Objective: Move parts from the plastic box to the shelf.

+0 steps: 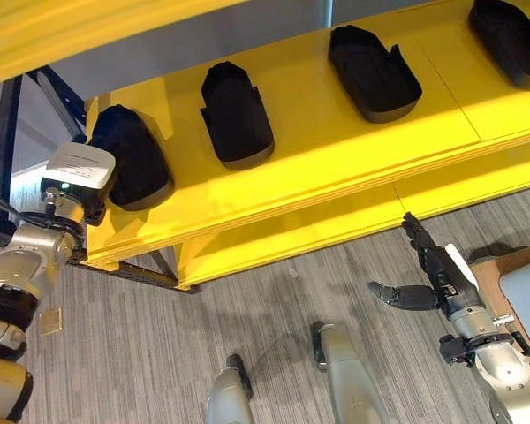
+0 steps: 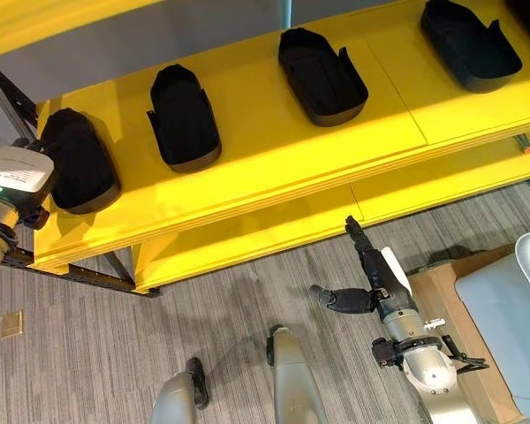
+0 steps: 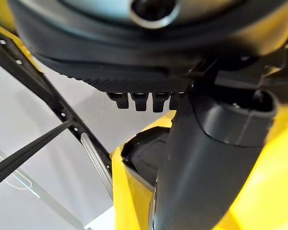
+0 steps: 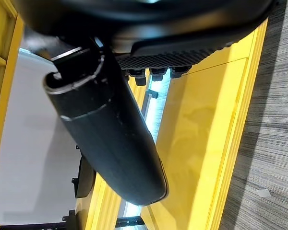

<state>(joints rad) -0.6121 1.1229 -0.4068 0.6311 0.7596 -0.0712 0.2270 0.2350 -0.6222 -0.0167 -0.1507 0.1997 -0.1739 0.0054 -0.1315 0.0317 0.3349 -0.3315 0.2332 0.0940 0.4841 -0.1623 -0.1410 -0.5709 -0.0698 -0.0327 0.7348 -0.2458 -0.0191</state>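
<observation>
While L hand (image 3: 201, 158) meets leftmost part (image 1: 128, 159), grip unclear, R hand (image 1: 428, 278) fingers straight.

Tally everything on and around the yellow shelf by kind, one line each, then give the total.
Black parts on the yellow shelf: 5 (leftmost part, second part, third part, fourth part, fifth part)
Robot hands: 2 (left hand at the leftmost part, right hand over the carpet)
Shelves: 1
Total: 8
</observation>
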